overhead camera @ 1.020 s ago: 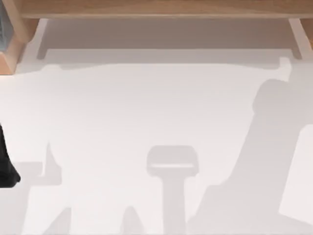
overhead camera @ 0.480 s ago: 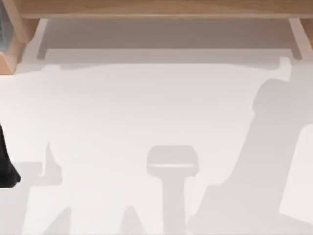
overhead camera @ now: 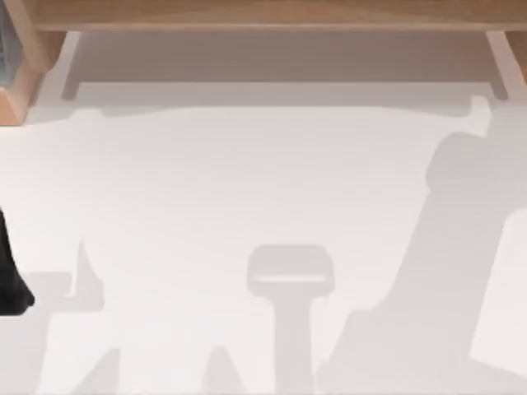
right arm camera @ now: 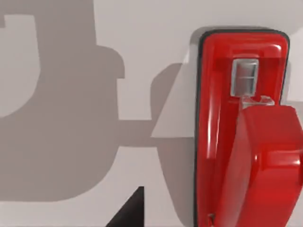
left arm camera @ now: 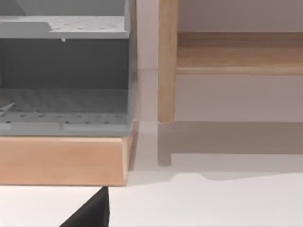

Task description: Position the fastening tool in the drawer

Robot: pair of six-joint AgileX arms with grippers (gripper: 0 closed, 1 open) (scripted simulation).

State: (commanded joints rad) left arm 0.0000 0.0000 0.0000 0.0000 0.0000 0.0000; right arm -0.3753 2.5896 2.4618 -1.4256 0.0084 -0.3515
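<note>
From above, the white table (overhead camera: 247, 181) lies bare under arm shadows, a wooden cabinet (overhead camera: 272, 15) along its far edge. The left wrist view shows a grey perforated drawer (left arm camera: 64, 101) in a wooden frame (left arm camera: 61, 161) beside a wooden post (left arm camera: 167, 61). The right wrist view shows the red stapler (right arm camera: 241, 132) lying on the table. Whether either gripper is spread or pressed together, I cannot tell.

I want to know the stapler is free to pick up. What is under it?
The stapler lies on the bare white table, in the right wrist view. Its base covers whatever is directly beneath, so that patch cannot be seen. Nothing pokes out around its edges.
</note>
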